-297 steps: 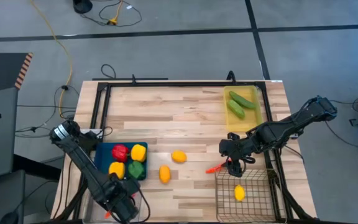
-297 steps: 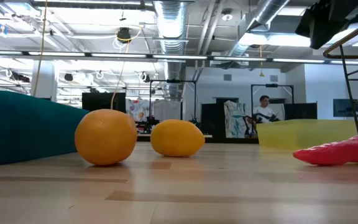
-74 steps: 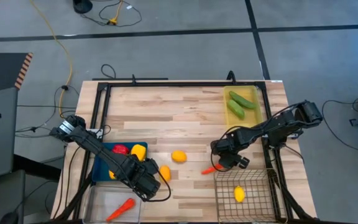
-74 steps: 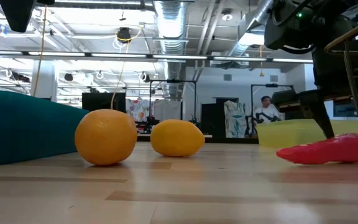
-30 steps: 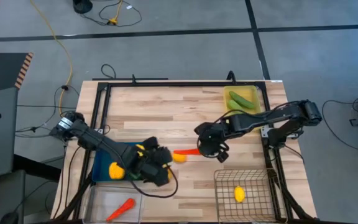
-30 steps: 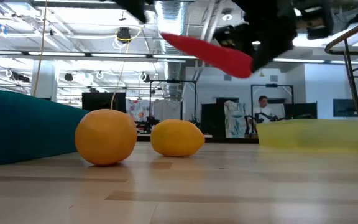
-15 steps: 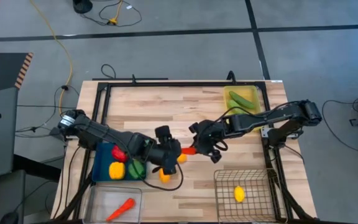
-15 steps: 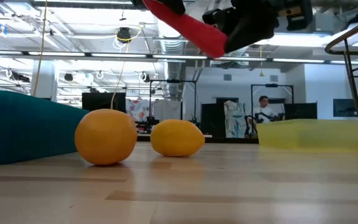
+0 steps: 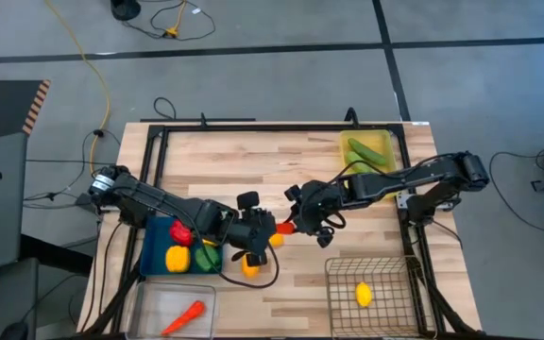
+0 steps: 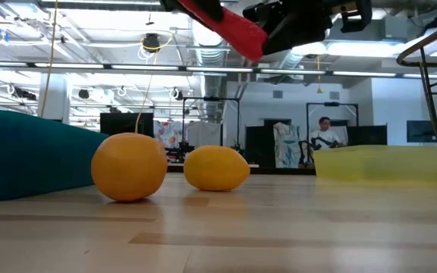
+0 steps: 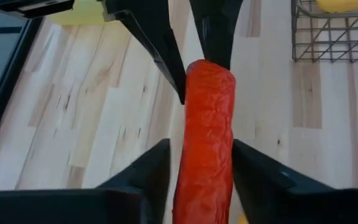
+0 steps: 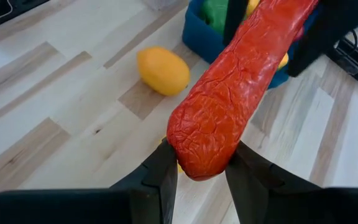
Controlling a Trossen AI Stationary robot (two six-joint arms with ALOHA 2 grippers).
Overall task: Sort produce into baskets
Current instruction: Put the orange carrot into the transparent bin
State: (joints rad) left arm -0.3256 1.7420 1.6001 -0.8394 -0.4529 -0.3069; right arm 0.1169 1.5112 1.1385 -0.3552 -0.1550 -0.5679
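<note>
An orange-red carrot (image 9: 282, 228) hangs in the air over the table's middle, above a lemon (image 9: 274, 240). My right gripper (image 9: 295, 225) is shut on its right end. My left gripper (image 9: 272, 229) is open, with one finger (image 11: 151, 171) on each side of the carrot's other end (image 11: 205, 162); I cannot tell whether they touch it. A second lemon (image 9: 250, 267) lies on the table near the blue tray (image 9: 151, 255). The low view shows both lemons (image 10: 129, 167) (image 10: 216, 168) and the carrot (image 10: 230, 26) high above them. My right gripper pinches the carrot's blunt right end (image 12: 197, 152) between its two fingers (image 12: 163, 171). The fingers slant down from the table's right. The carrot sticks out beyond them toward the left gripper, lifted clear of the table and tilted in the low view.
The blue tray holds red (image 9: 179, 235), yellow (image 9: 176, 256) and green (image 9: 206, 255) peppers. A clear bin at the near left holds a carrot (image 9: 185, 316). A wire basket (image 9: 336, 293) holds a lemon (image 9: 364, 296). A yellow tray (image 9: 397, 170) at the far right holds cucumbers (image 9: 366, 153).
My right gripper has carried the carrot a little toward the table's left and up. My left gripper has gone from beside the blue tray toward the right and far side, up to the carrot, and its fingers now stand around the carrot's left end.
</note>
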